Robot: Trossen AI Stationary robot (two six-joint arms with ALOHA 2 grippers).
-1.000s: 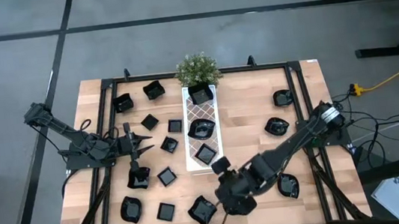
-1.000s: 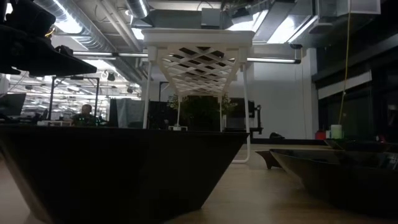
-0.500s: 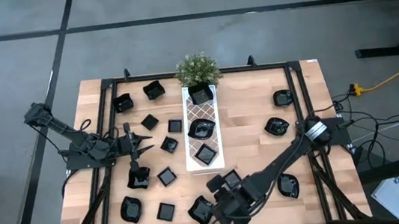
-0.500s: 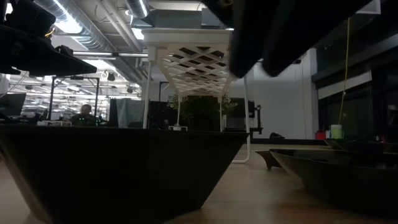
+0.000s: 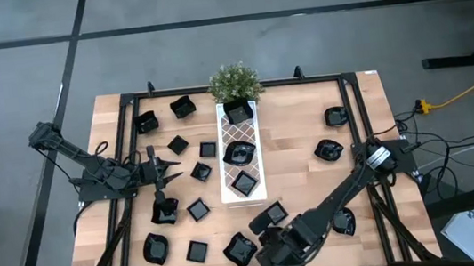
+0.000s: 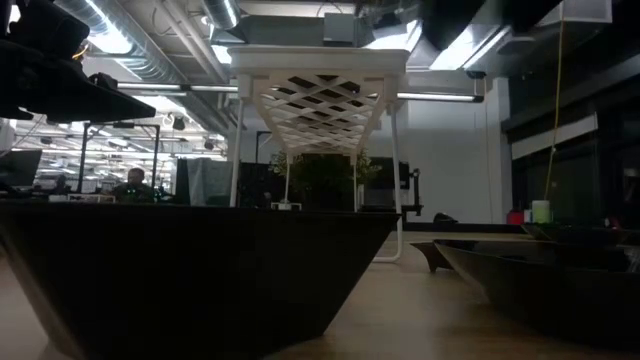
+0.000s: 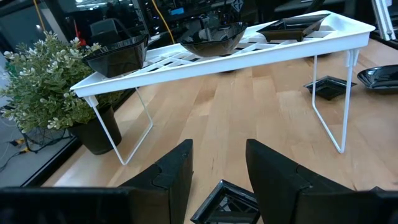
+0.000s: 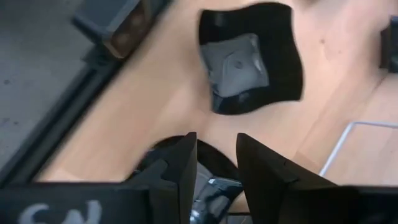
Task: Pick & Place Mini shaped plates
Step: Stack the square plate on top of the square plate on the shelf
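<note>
Down near the wooden table's [image 5: 292, 145] front edge, the right gripper [image 8: 214, 171] hovers, fingers parted and holding nothing, over a glossy black wavy-rimmed plate [image 8: 252, 59] lying flat, corners diagonal. The left gripper [image 7: 217, 168], spread empty, faces the white lattice tray [image 7: 249, 53].

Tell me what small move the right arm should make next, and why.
Probably lower the right gripper toward the wavy black dish just ahead: it lies free on the table near its edge. The left gripper waits open.
</note>
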